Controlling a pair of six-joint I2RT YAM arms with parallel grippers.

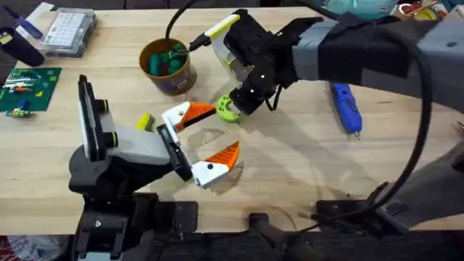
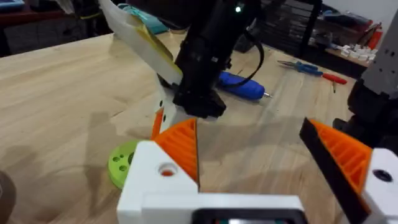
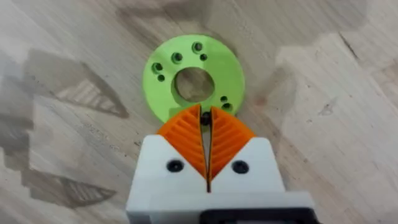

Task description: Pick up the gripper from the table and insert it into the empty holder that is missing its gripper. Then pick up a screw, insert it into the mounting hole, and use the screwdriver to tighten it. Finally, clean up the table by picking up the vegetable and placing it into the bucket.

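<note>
My right gripper (image 3: 205, 118) is shut, its orange pads pinching a small dark screw (image 3: 205, 120) at their tips. It hovers just over a lime-green disc (image 3: 194, 78) with a centre bore and several small holes, lying flat on the table (image 1: 290, 159). In the overhead view the right gripper (image 1: 237, 104) sits at the disc (image 1: 228, 109), mid-table. My left gripper (image 1: 206, 134) stands open right beside the disc, nothing between its fingers. The blue screwdriver (image 1: 346, 107) lies to the right. The ochre bucket (image 1: 168, 67) holds green vegetable pieces (image 1: 171, 59).
A clear compartment box (image 1: 69, 30) and a green circuit board (image 1: 25, 87) sit at the far left. A small yellow block (image 1: 145, 121) lies by the left arm. The right arm's cable arches over the bucket. Pliers (image 2: 308, 67) lie beyond the screwdriver (image 2: 242, 87).
</note>
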